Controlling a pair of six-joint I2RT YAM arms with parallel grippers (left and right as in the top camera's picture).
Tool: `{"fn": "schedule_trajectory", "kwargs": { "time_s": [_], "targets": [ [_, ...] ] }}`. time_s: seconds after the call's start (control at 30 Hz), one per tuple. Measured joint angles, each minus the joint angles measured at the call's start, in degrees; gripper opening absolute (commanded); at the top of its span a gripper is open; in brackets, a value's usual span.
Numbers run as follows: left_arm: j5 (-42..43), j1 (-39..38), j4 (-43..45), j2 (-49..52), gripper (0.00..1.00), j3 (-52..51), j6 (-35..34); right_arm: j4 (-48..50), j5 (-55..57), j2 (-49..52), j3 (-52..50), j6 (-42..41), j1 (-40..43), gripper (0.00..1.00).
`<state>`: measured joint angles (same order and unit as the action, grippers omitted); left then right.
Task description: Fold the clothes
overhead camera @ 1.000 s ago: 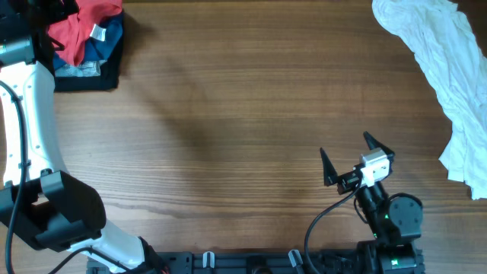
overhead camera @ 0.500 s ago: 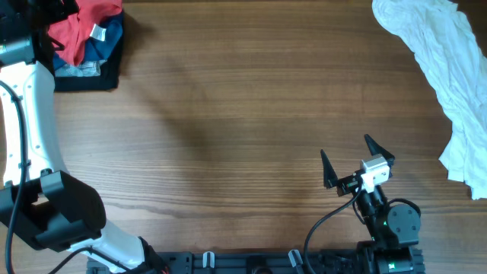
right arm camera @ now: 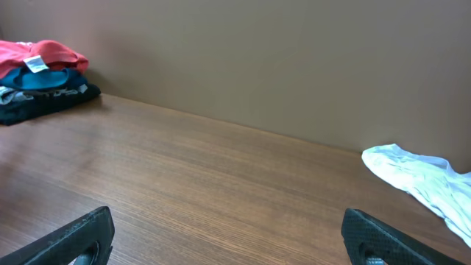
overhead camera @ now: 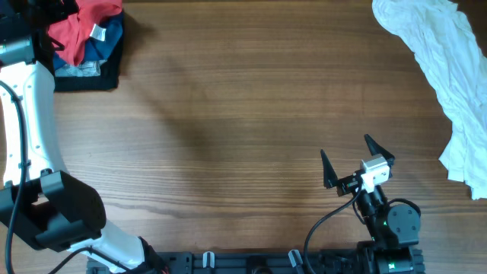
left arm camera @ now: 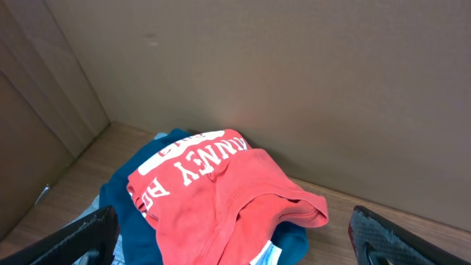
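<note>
**Folded stack at far left; white garment waiting at far right.**

The table (overhead camera: 228, 114) shows open wood across its middle. The crumpled white garment (overhead camera: 449, 76) sprawls over your far-right corner and down the right edge, unfolded. It lies well apart from the right pincer (overhead camera: 344, 146), which sits near the front edge, fingers spread and holding nothing. The folded stack (overhead camera: 91, 53), red shirt (left arm camera: 213, 199) uppermost, occupies the far-left corner, with the left pincer (left arm camera: 235, 243) just beside it, likewise spread and empty. Recommended: take the white garment by an edge, not the bunched centre, draw it to mid-table, and flatten it before folding.
</note>
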<state>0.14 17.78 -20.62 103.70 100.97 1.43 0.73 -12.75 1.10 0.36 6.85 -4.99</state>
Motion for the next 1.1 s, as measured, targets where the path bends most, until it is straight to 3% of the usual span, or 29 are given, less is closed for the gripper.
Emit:
{"fn": "schedule_trajectory", "kwargs": {
  "time_s": [0.53,0.73,0.87,1.1],
  "targets": [
    [0.0,0.0,-0.1,0.0,1.00,0.0,0.0,0.0,0.0,0.0,0.0,0.0,0.0,1.00],
    [1.4,-0.1,-13.0,-2.5,1.00,-0.7,0.0,0.0,0.2,-0.1,0.0,0.0,0.0,1.00],
    [2.6,-1.1,-15.8,-9.9,1.00,-4.4,0.0,0.0,0.2,-0.1,0.0,0.0,0.0,1.00],
    [3.5,-7.8,0.2,-28.2,1.00,-24.8,0.0,0.0,0.4,-0.2,0.0,0.0,0.0,1.00]
  ]
}}
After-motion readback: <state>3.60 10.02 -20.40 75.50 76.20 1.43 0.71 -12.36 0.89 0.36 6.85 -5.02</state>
